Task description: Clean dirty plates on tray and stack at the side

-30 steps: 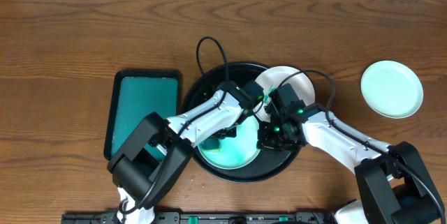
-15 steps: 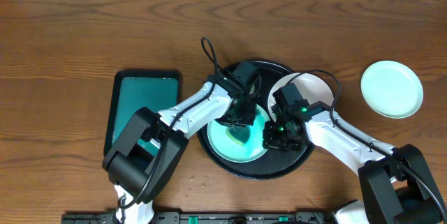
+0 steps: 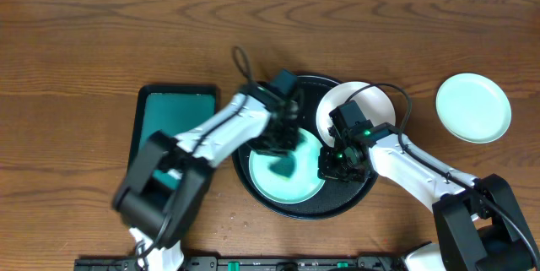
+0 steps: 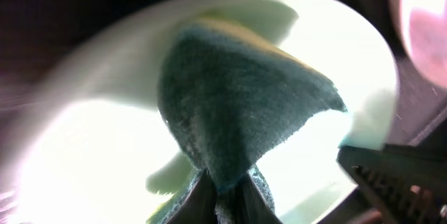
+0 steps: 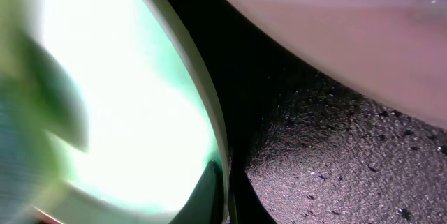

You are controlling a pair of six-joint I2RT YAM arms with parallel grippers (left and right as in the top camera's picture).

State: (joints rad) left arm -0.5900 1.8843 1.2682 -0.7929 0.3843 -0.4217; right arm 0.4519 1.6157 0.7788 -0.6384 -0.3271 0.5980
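A teal-smeared plate (image 3: 272, 180) lies on the black tray (image 3: 253, 132). My left gripper (image 3: 284, 146) is over it, shut on a dark teal sponge (image 4: 237, 105) with a yellowish back, which presses on the bright plate (image 4: 84, 154). My right gripper (image 3: 330, 170) is shut on this plate's right rim (image 5: 218, 147), one finger on each side of the edge. A second white plate (image 3: 354, 106) rests on the tray's upper right, seen close in the right wrist view as the plate (image 5: 349, 21). A third, pale-mint plate (image 3: 473, 108) sits on the wood table at the right.
A teal-green rectangular tray (image 3: 173, 132) lies left of the black tray, partly under my left arm. Cables loop above both wrists. The black tray's rough floor (image 5: 335, 161) shows right of the held rim. Bare wood tabletop (image 3: 84, 43) stretches along the back and the left.
My left gripper has swept the sponge from the plate's left side toward its middle, and the arm is blurred with motion. The right gripper has held the plate's rim and barely moved.
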